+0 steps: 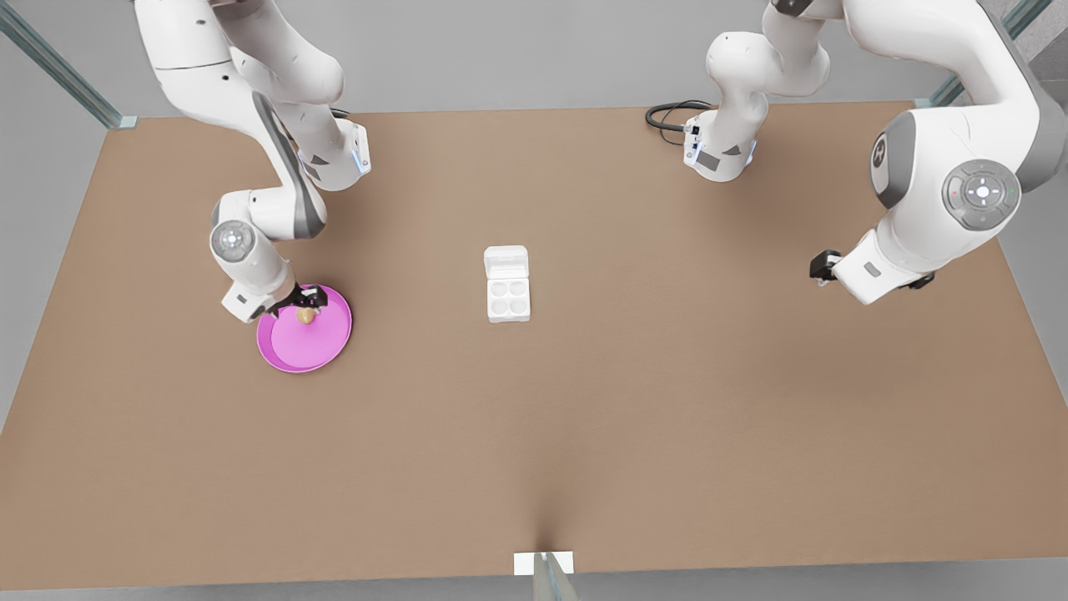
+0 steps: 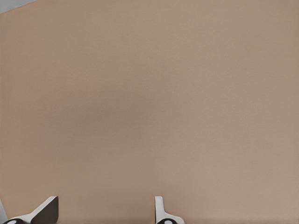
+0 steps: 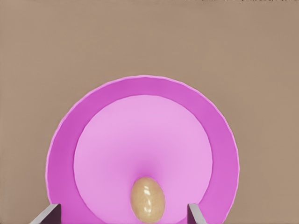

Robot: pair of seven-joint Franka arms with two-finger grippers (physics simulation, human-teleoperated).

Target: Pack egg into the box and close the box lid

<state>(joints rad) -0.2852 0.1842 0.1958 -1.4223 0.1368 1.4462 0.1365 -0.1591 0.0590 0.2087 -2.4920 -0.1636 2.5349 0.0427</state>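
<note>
The tan egg (image 1: 306, 315) (image 3: 147, 198) lies on a pink round plate (image 1: 313, 346) (image 3: 140, 98) at the front view's left. My right gripper (image 1: 305, 300) (image 3: 122, 213) hangs just over it, open, one finger on each side of the egg and neither touching it. The white box (image 1: 508, 300) sits mid-table with its four cups bare. The box lid (image 1: 506, 261) is folded back flat on the far side. My left gripper (image 1: 824, 267) (image 2: 103, 214) waits open over bare table at the front view's right, holding nothing.
The brown table (image 1: 534, 434) spreads wide around the box. A black cable (image 1: 667, 113) loops at the far edge by an arm base. A small white tab (image 1: 542, 563) marks the near edge.
</note>
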